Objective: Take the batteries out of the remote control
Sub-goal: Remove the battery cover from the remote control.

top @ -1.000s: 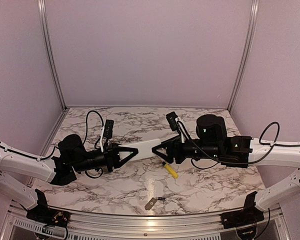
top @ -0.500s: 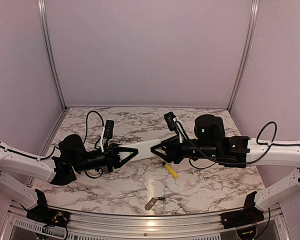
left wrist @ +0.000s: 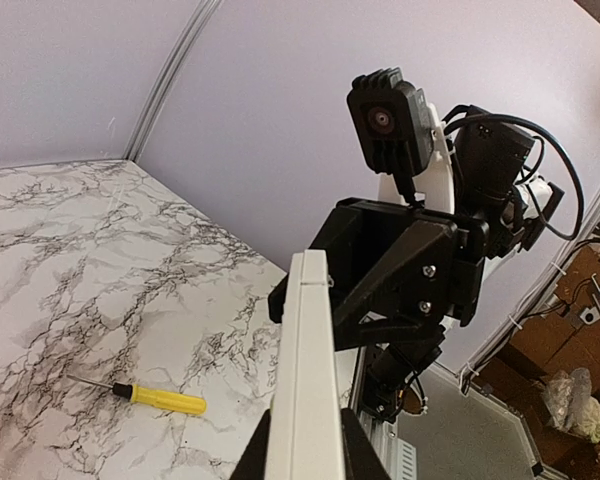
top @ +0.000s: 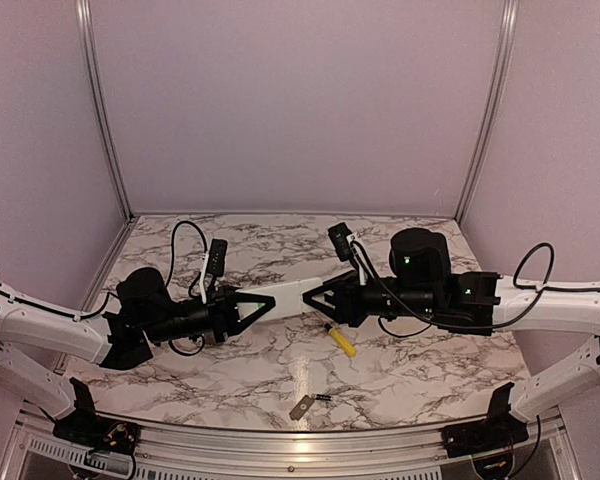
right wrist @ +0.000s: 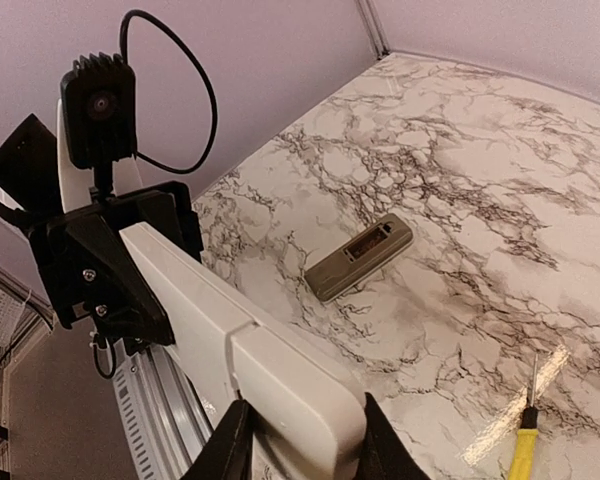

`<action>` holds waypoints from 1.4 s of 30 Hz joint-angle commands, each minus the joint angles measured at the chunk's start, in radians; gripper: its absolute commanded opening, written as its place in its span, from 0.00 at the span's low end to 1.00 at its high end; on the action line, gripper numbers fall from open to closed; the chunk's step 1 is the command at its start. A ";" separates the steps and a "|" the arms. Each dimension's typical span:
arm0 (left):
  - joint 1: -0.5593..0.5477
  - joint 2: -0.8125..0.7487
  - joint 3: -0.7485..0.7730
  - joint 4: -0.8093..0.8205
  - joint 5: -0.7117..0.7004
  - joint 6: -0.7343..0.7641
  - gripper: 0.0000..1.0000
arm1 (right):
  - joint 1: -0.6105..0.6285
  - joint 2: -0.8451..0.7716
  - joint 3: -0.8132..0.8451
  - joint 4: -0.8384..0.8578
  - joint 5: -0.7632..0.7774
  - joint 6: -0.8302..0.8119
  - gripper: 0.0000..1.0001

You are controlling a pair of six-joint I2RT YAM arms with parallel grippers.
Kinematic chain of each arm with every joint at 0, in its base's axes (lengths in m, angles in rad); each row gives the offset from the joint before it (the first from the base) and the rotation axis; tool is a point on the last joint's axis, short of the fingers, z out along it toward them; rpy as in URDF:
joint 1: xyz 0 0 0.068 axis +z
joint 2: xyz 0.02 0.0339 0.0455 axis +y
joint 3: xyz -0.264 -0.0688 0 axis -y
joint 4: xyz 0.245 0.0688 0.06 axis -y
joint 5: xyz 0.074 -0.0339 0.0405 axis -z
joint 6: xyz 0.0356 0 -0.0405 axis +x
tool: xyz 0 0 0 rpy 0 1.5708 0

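The top view looks down from above and behind the robot over the whole worktop point(top: 400, 370). Each wrist view runs close along the white remote point(left wrist: 305, 380), the two facing each other. Both apparently share one yellow screwdriver point(left wrist: 160, 398).

White remote point(left wrist: 305, 385) edge-on, gripped at both ends.
L end effector point(left wrist: 305, 455) on near end, R end effector point(left wrist: 315, 292) on far end; yellow screwdriver point(left wrist: 158, 398) flat on table point(left wrist: 80, 260), lower left.

Held remote point(top: 285, 295) spans mid-air; screwdriver point(top: 342, 342) below; far table point(top: 280, 235) open.
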 commanded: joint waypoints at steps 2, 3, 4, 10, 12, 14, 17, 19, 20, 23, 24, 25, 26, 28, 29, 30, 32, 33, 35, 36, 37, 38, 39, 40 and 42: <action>-0.010 -0.017 0.039 0.015 0.008 0.021 0.00 | 0.008 0.019 0.028 0.012 0.011 0.010 0.31; -0.010 -0.017 0.040 0.015 0.007 0.021 0.00 | 0.007 0.018 0.029 0.009 0.010 0.010 0.35; -0.010 -0.017 0.040 0.015 0.006 0.023 0.00 | 0.007 0.016 0.030 0.009 0.008 0.011 0.39; -0.010 -0.016 0.040 0.010 0.002 0.024 0.00 | 0.008 -0.002 0.049 -0.033 0.018 0.015 0.48; -0.010 -0.017 0.040 0.009 -0.001 0.025 0.00 | 0.011 -0.008 0.057 -0.051 0.031 0.013 0.49; -0.010 -0.017 0.041 0.007 -0.003 0.027 0.00 | 0.014 -0.014 0.061 -0.076 0.044 0.012 0.49; -0.011 -0.017 0.042 0.006 -0.002 0.028 0.00 | 0.017 -0.014 0.063 -0.078 0.057 0.016 0.49; -0.010 -0.015 0.042 0.005 -0.002 0.028 0.00 | 0.017 -0.009 0.063 -0.075 0.060 0.016 0.49; -0.010 -0.015 0.042 0.005 -0.002 0.028 0.00 | 0.018 -0.005 0.063 -0.074 0.063 0.016 0.49; -0.010 -0.018 0.042 0.003 -0.002 0.029 0.00 | 0.019 0.001 0.063 -0.082 0.096 0.014 0.49; -0.010 -0.020 0.041 0.002 -0.003 0.029 0.00 | 0.019 -0.002 0.066 -0.092 0.111 0.015 0.49; -0.010 -0.020 0.040 0.001 -0.004 0.030 0.00 | 0.019 -0.005 0.069 -0.101 0.130 0.014 0.49; -0.010 -0.020 0.041 0.001 -0.005 0.031 0.00 | 0.019 -0.010 0.070 -0.112 0.152 0.013 0.49; -0.010 -0.020 0.042 -0.001 -0.005 0.032 0.00 | 0.019 -0.019 0.068 -0.122 0.187 0.012 0.49; -0.010 -0.020 0.042 -0.001 -0.006 0.031 0.00 | 0.019 -0.023 0.068 -0.125 0.191 0.013 0.48; -0.010 -0.020 0.042 -0.002 -0.007 0.032 0.00 | 0.020 -0.023 0.071 -0.129 0.194 0.013 0.48; -0.010 -0.019 0.042 -0.002 -0.008 0.034 0.00 | 0.019 -0.019 0.072 -0.130 0.186 0.013 0.48; -0.010 -0.019 0.041 -0.002 -0.008 0.034 0.00 | 0.018 -0.016 0.075 -0.129 0.178 0.013 0.48; -0.010 -0.018 0.043 -0.004 -0.009 0.034 0.00 | 0.019 -0.009 0.077 -0.123 0.158 0.013 0.48; -0.010 -0.017 0.044 -0.005 -0.010 0.033 0.00 | 0.019 -0.006 0.079 -0.121 0.151 0.014 0.48; -0.010 -0.016 0.043 -0.006 -0.011 0.035 0.00 | 0.019 -0.003 0.081 -0.117 0.122 0.014 0.49; -0.010 -0.014 0.045 -0.010 -0.014 0.035 0.00 | 0.019 -0.002 0.083 -0.111 0.099 0.013 0.49; -0.011 -0.014 0.047 -0.015 -0.019 0.037 0.00 | 0.019 -0.001 0.085 -0.106 0.082 0.011 0.49; -0.010 -0.012 0.049 -0.020 -0.024 0.038 0.00 | 0.019 0.001 0.087 -0.104 0.069 0.012 0.50; -0.010 -0.012 0.052 -0.030 -0.037 0.043 0.00 | 0.019 0.001 0.093 -0.108 0.060 0.011 0.51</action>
